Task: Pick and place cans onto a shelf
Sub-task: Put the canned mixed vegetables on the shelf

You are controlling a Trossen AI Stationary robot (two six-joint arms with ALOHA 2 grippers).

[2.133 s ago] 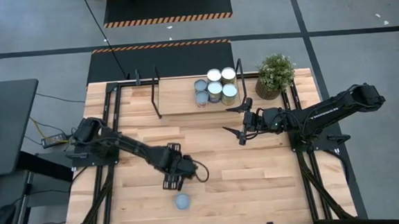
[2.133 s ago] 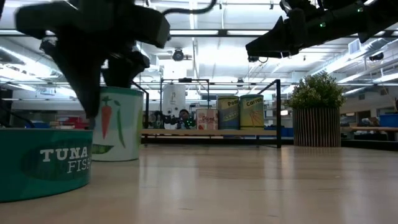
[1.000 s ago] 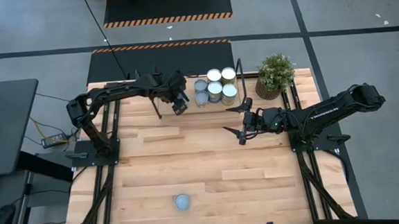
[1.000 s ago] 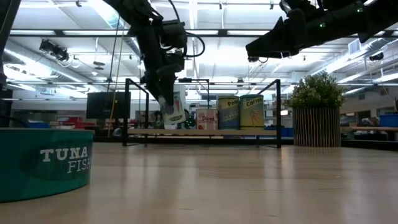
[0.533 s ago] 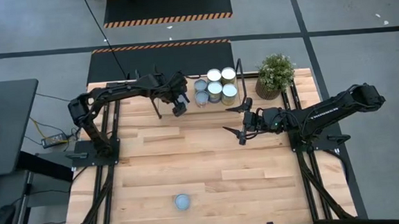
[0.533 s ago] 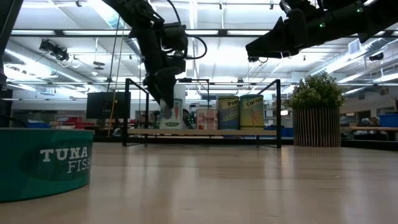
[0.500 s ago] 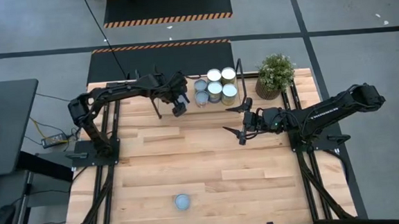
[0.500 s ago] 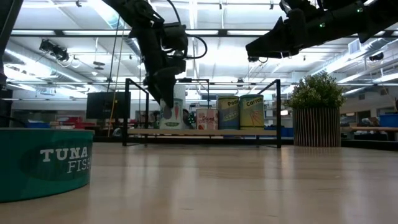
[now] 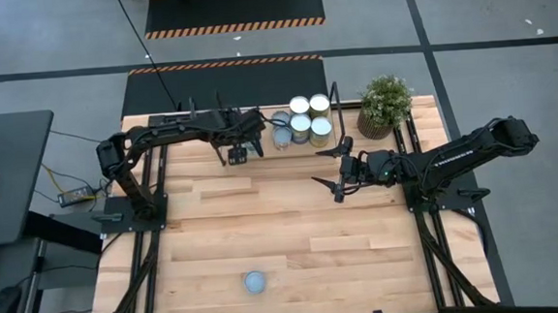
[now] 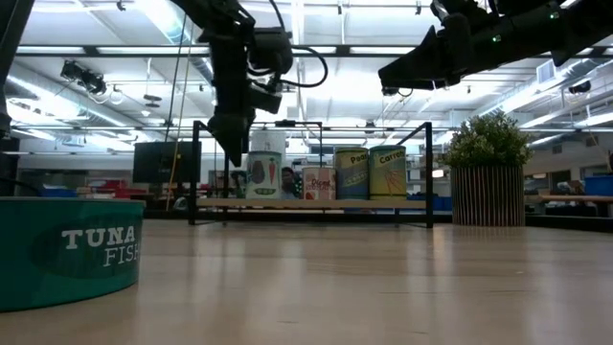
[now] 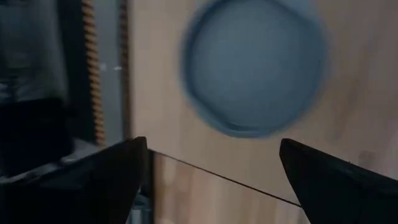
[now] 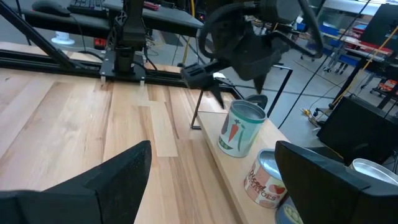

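Silver cans cluster on the shelf at the top centre of the high view, a carrot-labelled can standing apart at their left. Just above it hangs the left gripper, fingers spread and empty. At centre right the right gripper waits, fingers also spread. A tuna can sits at bottom centre.

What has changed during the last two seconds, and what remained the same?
The left gripper carried the carrot can from the table's front to the shelf, set it down left of the other cans, let go, and now hangs open beside it. The right gripper, the tuna can and the plant stayed put.
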